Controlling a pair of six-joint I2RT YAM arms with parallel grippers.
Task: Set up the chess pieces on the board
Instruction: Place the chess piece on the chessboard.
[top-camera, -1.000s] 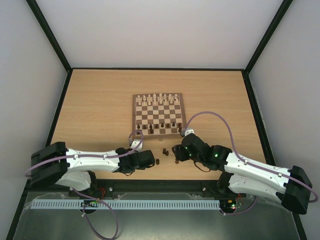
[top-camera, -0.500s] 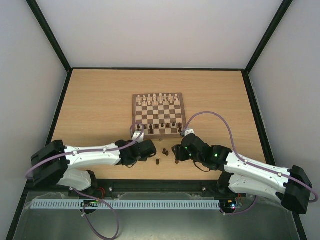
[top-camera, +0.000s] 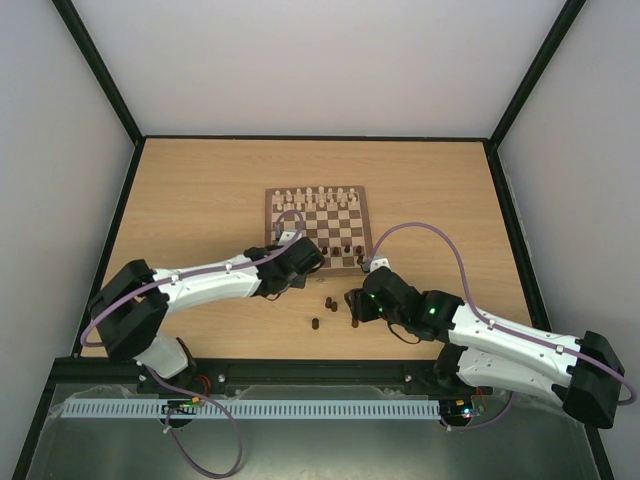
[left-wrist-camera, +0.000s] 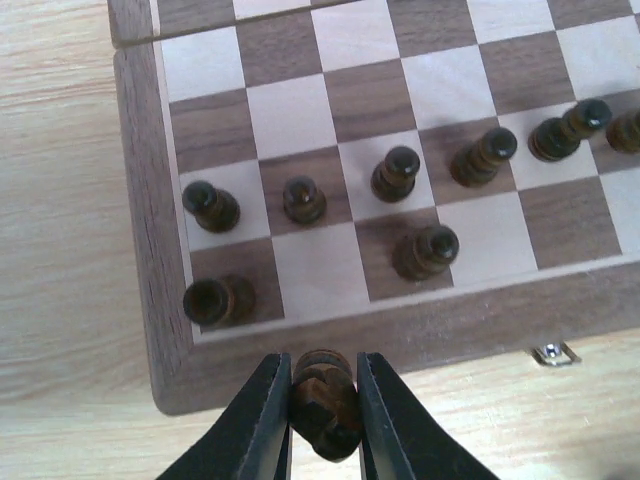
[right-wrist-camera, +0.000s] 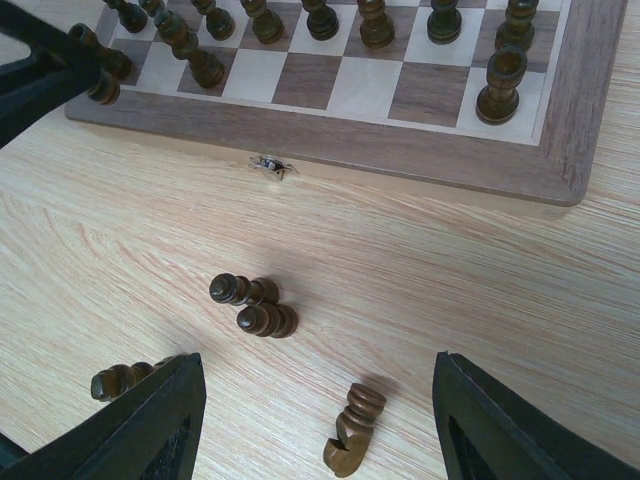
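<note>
Dark chess piece (left-wrist-camera: 325, 395) sits clamped between left jaws at board (left-wrist-camera: 470, 320) edge.

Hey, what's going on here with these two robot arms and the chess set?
The dark pieces are being set up on the board; several already stand there. The left gripper is shut on one more piece, held at the board's near edge by the left corner. The right gripper hangs open above the table, over a few loose pieces in front of the board.
</note>
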